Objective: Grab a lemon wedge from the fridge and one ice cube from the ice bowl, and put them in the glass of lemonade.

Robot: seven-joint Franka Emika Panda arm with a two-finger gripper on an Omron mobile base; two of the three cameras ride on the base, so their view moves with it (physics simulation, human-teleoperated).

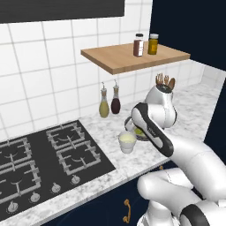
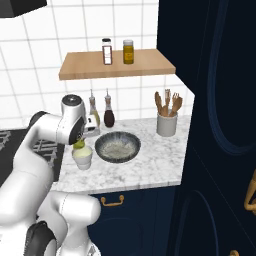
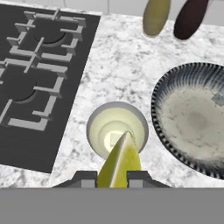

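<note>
On the marble counter (image 3: 127, 65) beside the hob, the gripper (image 3: 118, 177), clamped on the lemon wedge (image 3: 120, 164), hangs off to the front side of the glass of lemonade (image 3: 117, 131); best to lower it centred over the rim, then release.

Marble counter (image 2: 150, 167): glass (image 2: 82, 158), bowl (image 2: 118, 146)

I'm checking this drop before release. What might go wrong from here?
The lemon wedge, clamped in the end effector, hangs off to the front side of the glass of lemonade, near its rim; released now, it may clip the rim and land on the counter. Descending further risks tipping the glass toward the ice bowl.
</note>
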